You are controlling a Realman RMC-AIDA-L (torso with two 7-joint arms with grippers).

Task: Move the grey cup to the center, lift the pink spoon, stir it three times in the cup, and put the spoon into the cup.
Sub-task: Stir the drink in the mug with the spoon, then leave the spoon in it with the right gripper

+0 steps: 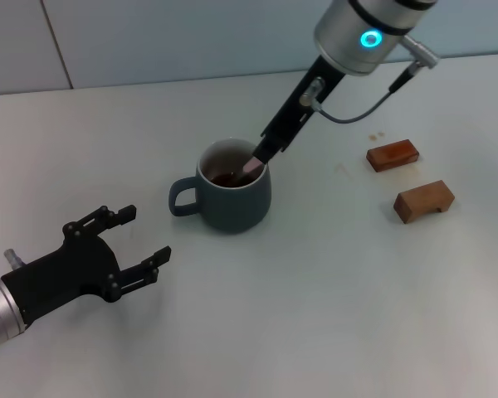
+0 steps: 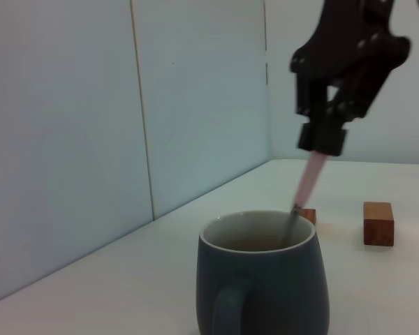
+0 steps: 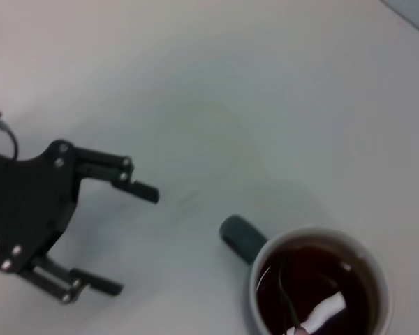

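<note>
The grey cup (image 1: 232, 192) stands upright near the table's middle, handle toward my left, dark liquid inside. It also shows in the left wrist view (image 2: 264, 279) and the right wrist view (image 3: 321, 283). My right gripper (image 1: 264, 152) hangs just above the cup's far rim, shut on the pink spoon (image 1: 251, 169). The spoon tilts down with its bowl in the liquid; its pink handle (image 2: 309, 178) shows below the right gripper (image 2: 321, 137). My left gripper (image 1: 145, 236) is open and empty, low at the front left, apart from the cup; it also shows in the right wrist view (image 3: 129, 237).
Two brown wooden blocks (image 1: 393, 155) (image 1: 424, 201) lie to the right of the cup. A pale wall rises behind the table's far edge.
</note>
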